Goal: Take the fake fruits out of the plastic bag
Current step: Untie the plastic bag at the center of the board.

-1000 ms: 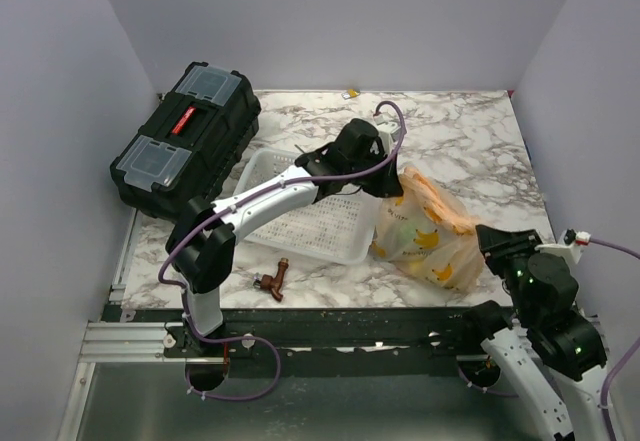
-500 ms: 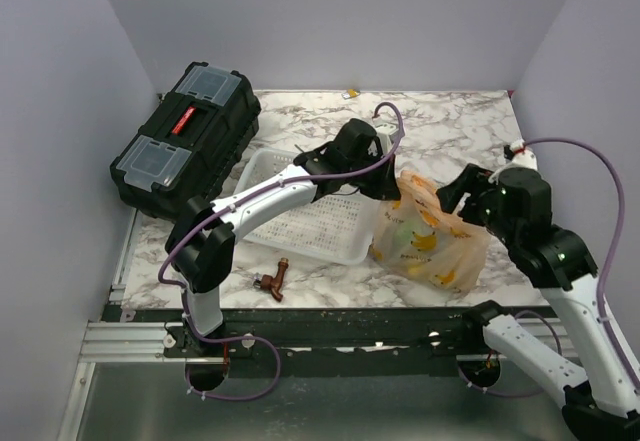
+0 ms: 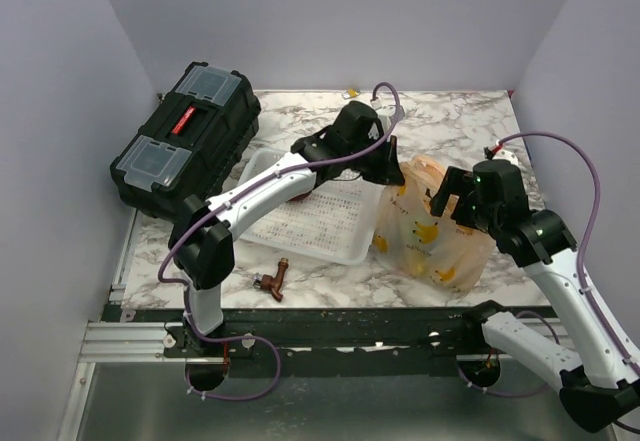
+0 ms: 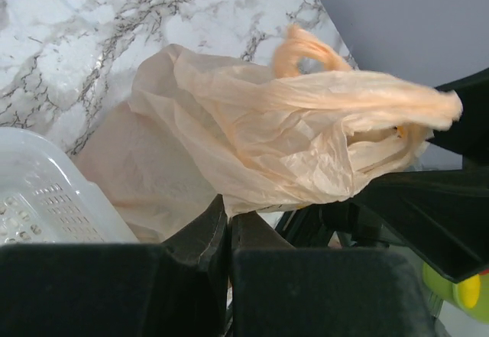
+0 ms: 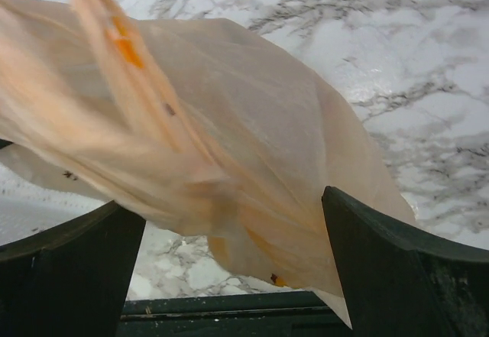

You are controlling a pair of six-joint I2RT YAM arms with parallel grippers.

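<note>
The pale peach plastic bag [image 3: 432,229] sits on the marble table right of the basket. Yellow bananas are printed on its film. My left gripper [image 3: 392,175] is shut on the bag's upper left edge and holds it up. In the left wrist view the bag [image 4: 252,131] spreads out from the pinched left gripper [image 4: 228,216], its loop handle [image 4: 302,46] sticking up. My right gripper [image 3: 452,197] is open at the bag's upper right side. In the right wrist view the bag [image 5: 229,138] hangs between the spread fingers [image 5: 367,260] of the right gripper [image 5: 229,207].
A white perforated basket [image 3: 310,223] lies left of the bag, and its corner shows in the left wrist view [image 4: 38,207]. A black toolbox [image 3: 185,146] stands at the back left. A small brown tap-shaped object [image 3: 272,281] lies near the front edge. Walls enclose the table.
My right arm shifted a little at the bag's right side and its jaws opened wide. My left gripper raised the bag's edge a little, still shut on it.
</note>
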